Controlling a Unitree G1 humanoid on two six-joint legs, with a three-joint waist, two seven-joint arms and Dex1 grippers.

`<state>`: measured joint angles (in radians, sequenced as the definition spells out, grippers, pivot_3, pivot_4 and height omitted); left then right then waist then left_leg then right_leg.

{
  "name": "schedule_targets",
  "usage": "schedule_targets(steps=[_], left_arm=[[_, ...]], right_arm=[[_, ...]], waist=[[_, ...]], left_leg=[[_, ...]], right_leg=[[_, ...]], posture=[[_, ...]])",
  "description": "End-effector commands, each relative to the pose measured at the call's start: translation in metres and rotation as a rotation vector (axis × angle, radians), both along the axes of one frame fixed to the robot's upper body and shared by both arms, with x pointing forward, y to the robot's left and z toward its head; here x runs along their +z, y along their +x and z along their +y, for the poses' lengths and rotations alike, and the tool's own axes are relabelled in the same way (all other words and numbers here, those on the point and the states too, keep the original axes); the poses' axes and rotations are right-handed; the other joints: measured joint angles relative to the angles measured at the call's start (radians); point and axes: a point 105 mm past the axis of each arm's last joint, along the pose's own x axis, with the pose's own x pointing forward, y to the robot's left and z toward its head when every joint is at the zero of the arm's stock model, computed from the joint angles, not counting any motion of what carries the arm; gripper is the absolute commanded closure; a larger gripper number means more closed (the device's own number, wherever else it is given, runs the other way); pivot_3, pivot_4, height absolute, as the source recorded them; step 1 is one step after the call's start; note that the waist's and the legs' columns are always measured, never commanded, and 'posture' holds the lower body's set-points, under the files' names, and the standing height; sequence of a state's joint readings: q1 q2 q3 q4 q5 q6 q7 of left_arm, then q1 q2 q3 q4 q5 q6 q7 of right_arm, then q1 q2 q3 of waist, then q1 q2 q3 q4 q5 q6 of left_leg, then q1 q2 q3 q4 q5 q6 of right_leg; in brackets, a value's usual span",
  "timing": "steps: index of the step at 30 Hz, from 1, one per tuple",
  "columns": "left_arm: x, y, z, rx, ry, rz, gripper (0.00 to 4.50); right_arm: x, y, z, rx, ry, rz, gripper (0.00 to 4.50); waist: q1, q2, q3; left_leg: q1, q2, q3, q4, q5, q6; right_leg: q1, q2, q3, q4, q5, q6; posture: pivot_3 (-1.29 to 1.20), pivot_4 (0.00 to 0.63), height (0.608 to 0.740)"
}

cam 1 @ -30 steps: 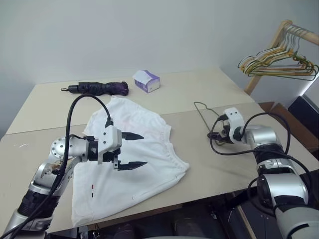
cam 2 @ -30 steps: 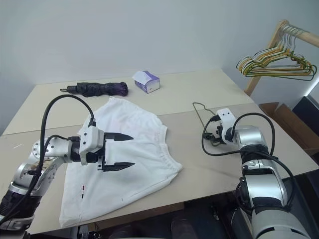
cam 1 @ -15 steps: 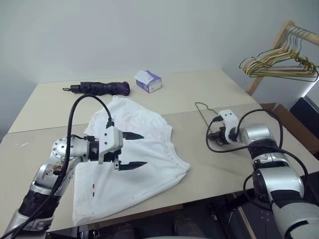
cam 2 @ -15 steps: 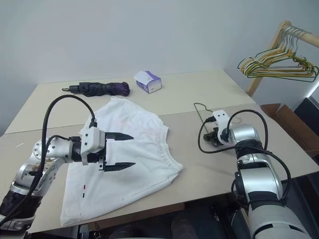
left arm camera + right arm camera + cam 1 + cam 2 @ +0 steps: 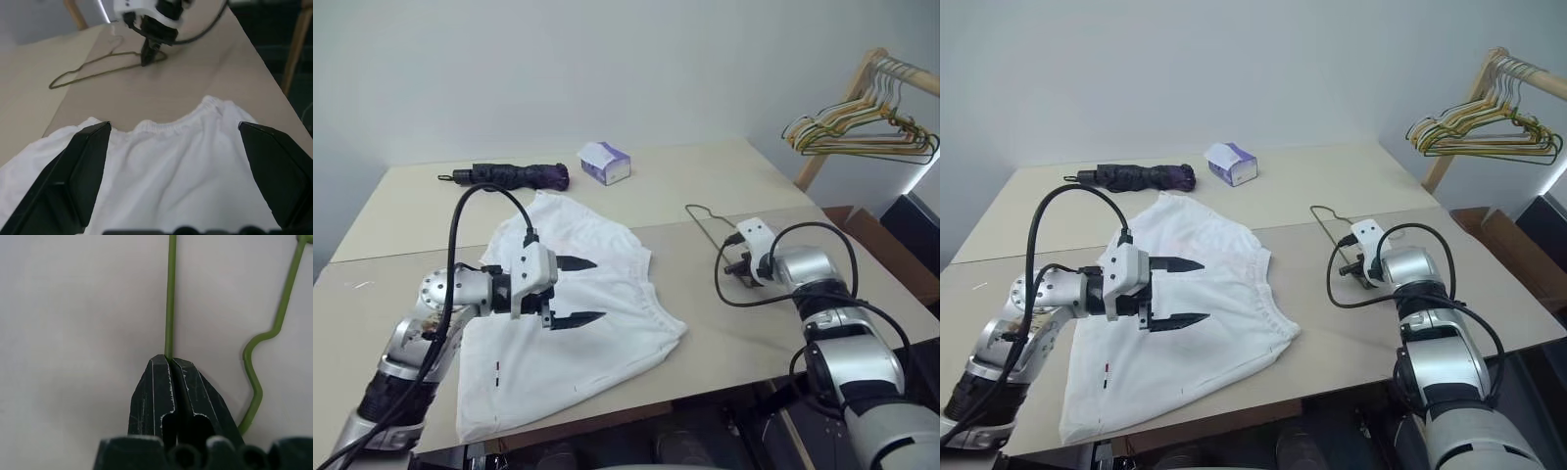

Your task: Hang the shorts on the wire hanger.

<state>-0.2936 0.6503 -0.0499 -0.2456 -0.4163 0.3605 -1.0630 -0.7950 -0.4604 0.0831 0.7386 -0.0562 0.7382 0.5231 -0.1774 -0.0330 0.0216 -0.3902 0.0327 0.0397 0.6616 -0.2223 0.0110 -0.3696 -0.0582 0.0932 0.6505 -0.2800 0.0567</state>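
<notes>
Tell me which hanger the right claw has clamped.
The green coated wire hanger lying on the table, pinched by the right claw; the other hangers hang on the wooden rail.

Beige table [image 5: 744, 333] with four things lying on it.
The shorts [image 5: 597, 323] are spread near the front; the wire hanger [image 5: 708, 227] lies beside them; a folded umbrella [image 5: 509, 175] and tissue box [image 5: 605, 162] sit farther back.

A beige worktop [image 5: 705, 186] made of two slabs with a seam between them stands against a plain pale grey-white wall [image 5: 607, 69]. Beyond its far right corner, a slanted light wooden rack [image 5: 862, 88] carries a bunch of coloured hangers [image 5: 862, 127]. A brown cardboard box [image 5: 1503, 235] sits on the floor below the rack.
</notes>
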Motion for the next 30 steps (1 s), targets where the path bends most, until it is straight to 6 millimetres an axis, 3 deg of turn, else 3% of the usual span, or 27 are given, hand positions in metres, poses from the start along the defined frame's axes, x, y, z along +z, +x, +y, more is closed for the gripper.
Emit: schedule_targets(steps=[1, 5, 10, 15, 22, 25, 28, 29, 30], left_arm=[[0.028, 0.021, -0.005, 0.147, -0.227, 0.098, 0.0], [0.044, 0.045, -0.023, 0.288, -0.566, 0.357, 0.0], [0.068, 0.065, -0.032, 0.321, -0.916, 0.591, 0.0], [0.085, 0.08, -0.032, 0.339, -1.052, 0.636, 0.0], [0.091, 0.082, -0.032, 0.334, -1.054, 0.626, 0.0], [0.091, 0.083, -0.03, 0.351, -1.07, 0.627, 0.59], [0.092, 0.084, -0.03, 0.363, -1.076, 0.616, 1.62], [0.092, 0.085, -0.029, 0.367, -1.084, 0.619, 1.73], [0.092, 0.086, -0.029, 0.368, -1.09, 0.622, 2.21]], right_arm=[[0.051, 0.008, 0.021, 0.067, 0.029, -0.246, 4.44], [0.093, -0.011, 0.052, 0.168, 0.055, -0.444, 4.44], [0.123, -0.047, 0.094, 0.389, 0.048, -0.636, 4.44], [0.137, -0.08, 0.126, 0.555, 0.094, -0.785, 4.44], [0.135, -0.089, 0.136, 0.607, 0.125, -0.821, 4.44], [0.132, -0.094, 0.14, 0.644, 0.124, -0.827, 4.5], [0.13, -0.096, 0.142, 0.653, 0.123, -0.827, 4.5], [0.129, -0.095, 0.142, 0.653, 0.118, -0.825, 4.5], [0.128, -0.095, 0.142, 0.652, 0.114, -0.824, 4.5]], waist=[[0.006, 0.002, 0.001], [0.015, 0.004, 0.002], [0.028, 0.004, 0.002], [0.027, 0.004, 0.002], [0.02, 0.004, 0.002], [0.021, 0.004, 0.002], [0.021, 0.004, 0.002], [0.021, 0.004, 0.002], [0.021, 0.004, 0.002]], left_leg=[[-0.001, 0.0, -0.001, 0.0, 0.0, 0.0], [-0.009, 0.0, -0.003, 0.0, 0.0, 0.0], [-0.019, -0.001, -0.005, 0.002, 0.0, 0.0], [-0.018, -0.004, -0.004, 0.003, 0.0, 0.0], [-0.018, -0.005, -0.004, 0.003, 0.0, 0.0], [-0.017, -0.005, -0.004, 0.003, 0.0, 0.0], [-0.018, -0.005, -0.004, 0.003, 0.0, 0.0], [-0.018, -0.005, -0.004, 0.003, 0.0, 0.0], [-0.018, -0.005, -0.004, 0.003, 0.0, 0.0]], right_leg=[[0.0, 0.0, 0.0, -0.001, 0.0, 0.001], [-0.007, -0.001, 0.0, 0.0, 0.001, 0.003], [-0.017, -0.002, 0.001, 0.004, 0.002, 0.003], [-0.017, -0.002, 0.002, 0.004, 0.002, 0.004], [-0.017, 0.0, 0.002, 0.002, 0.002, 0.003], [-0.016, 0.0, 0.002, 0.001, 0.002, 0.003], [-0.016, 0.0, 0.002, 0.0, 0.002, 0.003], [-0.016, 0.0, 0.002, 0.0, 0.002, 0.003], [-0.016, 0.0, 0.002, 0.0, 0.002, 0.003]], posture=[[-0.1, 0.0, 0.74], [-0.11, 0.0, 0.74], [-0.12, 0.0, 0.74], [-0.14, 0.0, 0.74], [-0.15, 0.0, 0.74], [-0.14, 0.0, 0.74], [-0.14, 0.0, 0.74], [-0.14, 0.0, 0.74], [-0.14, 0.0, 0.74]])
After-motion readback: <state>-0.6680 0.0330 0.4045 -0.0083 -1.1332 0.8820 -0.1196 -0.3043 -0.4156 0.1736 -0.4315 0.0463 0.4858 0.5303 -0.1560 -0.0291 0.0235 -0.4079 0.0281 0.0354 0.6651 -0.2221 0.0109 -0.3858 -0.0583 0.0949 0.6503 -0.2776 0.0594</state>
